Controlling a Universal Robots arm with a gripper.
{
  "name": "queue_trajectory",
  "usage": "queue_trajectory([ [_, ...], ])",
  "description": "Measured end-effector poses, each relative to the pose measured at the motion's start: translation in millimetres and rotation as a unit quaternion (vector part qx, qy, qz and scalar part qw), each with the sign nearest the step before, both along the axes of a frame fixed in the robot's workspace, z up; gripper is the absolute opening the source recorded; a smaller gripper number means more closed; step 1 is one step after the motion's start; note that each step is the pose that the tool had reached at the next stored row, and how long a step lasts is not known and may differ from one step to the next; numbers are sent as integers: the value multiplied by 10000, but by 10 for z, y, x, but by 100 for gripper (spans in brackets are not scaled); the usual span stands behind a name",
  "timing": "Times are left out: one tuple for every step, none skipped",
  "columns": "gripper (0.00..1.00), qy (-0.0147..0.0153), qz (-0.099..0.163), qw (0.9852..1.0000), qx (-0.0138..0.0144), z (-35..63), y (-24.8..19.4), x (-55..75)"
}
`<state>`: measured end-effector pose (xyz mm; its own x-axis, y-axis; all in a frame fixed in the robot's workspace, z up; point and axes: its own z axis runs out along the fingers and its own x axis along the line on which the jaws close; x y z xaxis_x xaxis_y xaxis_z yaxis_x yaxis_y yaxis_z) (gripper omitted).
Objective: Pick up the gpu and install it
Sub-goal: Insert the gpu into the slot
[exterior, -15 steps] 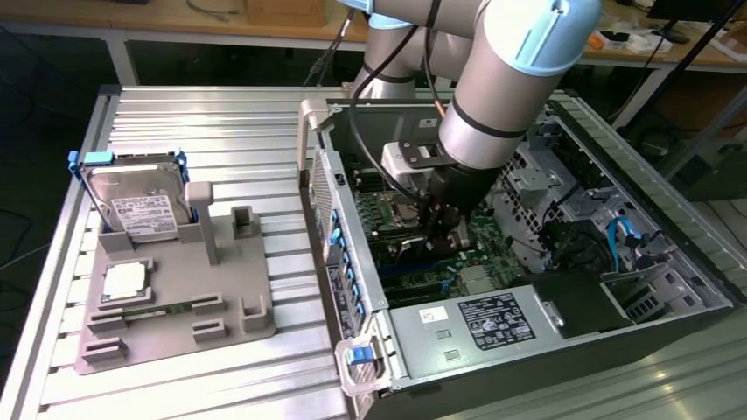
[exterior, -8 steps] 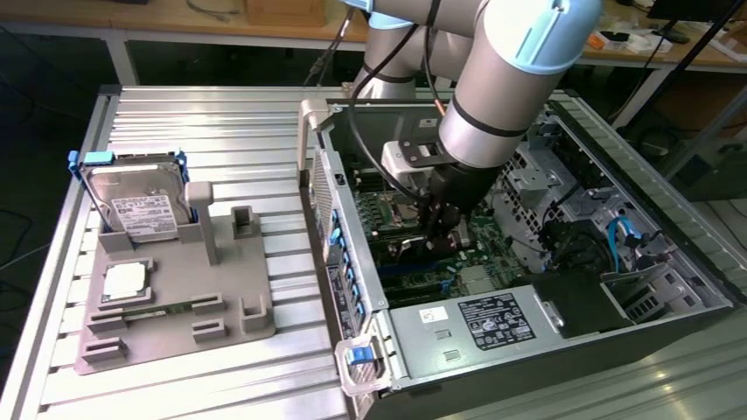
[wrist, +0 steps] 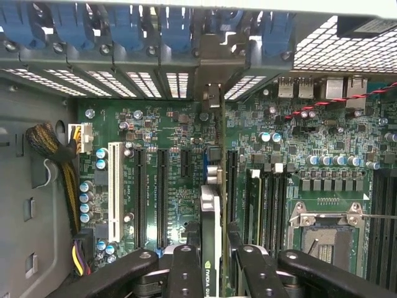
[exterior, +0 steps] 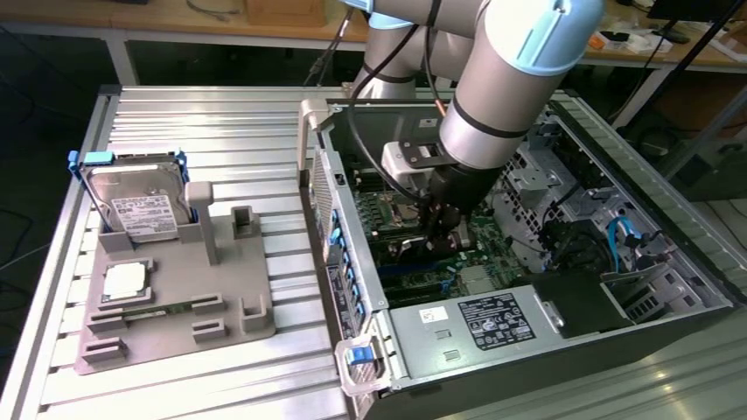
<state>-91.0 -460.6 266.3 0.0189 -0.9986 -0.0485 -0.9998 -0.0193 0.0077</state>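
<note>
Holding the gpu (wrist: 209, 248) edge-on with jaws clamped on it, over the motherboard (wrist: 167, 130) inside the computer case (exterior: 491, 376), just beside a black slot (wrist: 231, 186); likely to scrape the board or miss the slot if tilted, or to catch on the rear grille (wrist: 142, 84).

The gpu (wrist: 212, 205), a thin dark card seen edge-on, is held in the gripper (wrist: 214, 273), edge-down over the motherboard (wrist: 155, 124), apparently at a slot.

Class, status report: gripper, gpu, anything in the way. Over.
Gripper shut on the gpu. Card edge-on above the motherboard slots. No obstruction seen beneath it.
</note>
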Motion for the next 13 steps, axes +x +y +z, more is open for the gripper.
queue_trajectory([
  [27,0,-18,10000,0,0,-1,0],
  [27,0,-35,10000,0,0,-1,0],
  [27,0,-53,10000,0,0,-1,0],
  [27,0,-67,10000,0,0,-1,0],
  [27,0,-80,10000,0,0,-2,-1],
  [27,0,-90,10000,0,0,-4,-1],
  [27,0,-97,10000,0,0,-6,-1],
  [27,0,-102,9999,0,0,-10,-1],
  [27,0,-108,9999,0,0,-13,-1],
  [27,0,-114,9999,0,0,-19,-1],
  [27,0,-117,9999,0,0,-23,-2],
  [27,0,-117,9999,0,0,-23,-2],
  [27,0,-117,9999,0,0,-23,-2],
])
